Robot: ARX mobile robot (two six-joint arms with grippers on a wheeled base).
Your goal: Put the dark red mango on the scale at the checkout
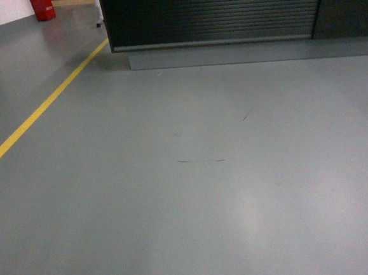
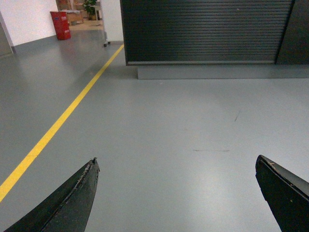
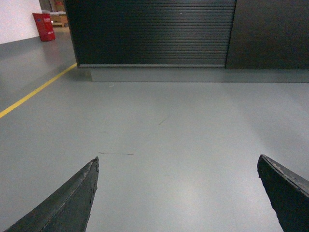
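Observation:
The checkout [image 1: 218, 10] stands ahead across the grey floor, a dark counter with a ribbed front on a grey plinth. Its ribbed front also fills the top of the left wrist view [image 2: 203, 31] and the right wrist view [image 3: 154, 31]. Its top is out of view. The dark red mango and the scale are out of view. My left gripper [image 2: 176, 162] is open, both dark fingers wide apart over bare floor. My right gripper [image 3: 177, 162] is open too, with nothing between its fingers. Neither gripper shows in the head view.
A yellow floor line [image 1: 39, 114] runs diagonally on the left toward the counter's left corner. A red box [image 1: 43, 7] stands far back left by a white wall. A plain dark panel [image 1: 352, 3] adjoins the counter on the right.

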